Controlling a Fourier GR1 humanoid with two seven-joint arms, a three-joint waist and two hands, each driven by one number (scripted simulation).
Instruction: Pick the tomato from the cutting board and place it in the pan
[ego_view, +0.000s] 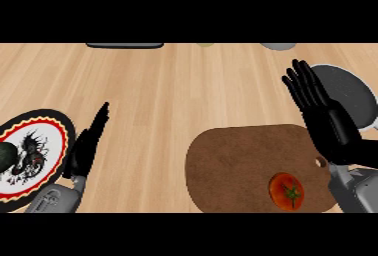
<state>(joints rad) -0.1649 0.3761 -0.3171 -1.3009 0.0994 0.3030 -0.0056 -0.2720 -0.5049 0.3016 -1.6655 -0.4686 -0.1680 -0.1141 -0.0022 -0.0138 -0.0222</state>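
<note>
A red tomato with a green stem lies on the brown cutting board, near the board's lower right corner. The dark grey pan sits at the right edge, beyond the board. My right hand is open with straight fingers, raised above the board's right edge, between the tomato and the pan and partly covering the pan. My left hand is open and seen edge-on at the lower left, holding nothing.
A plate with a red, white and black pattern sits at the left edge, with a dark object on it. A dark flat item and a pale round item lie along the counter's far edge.
</note>
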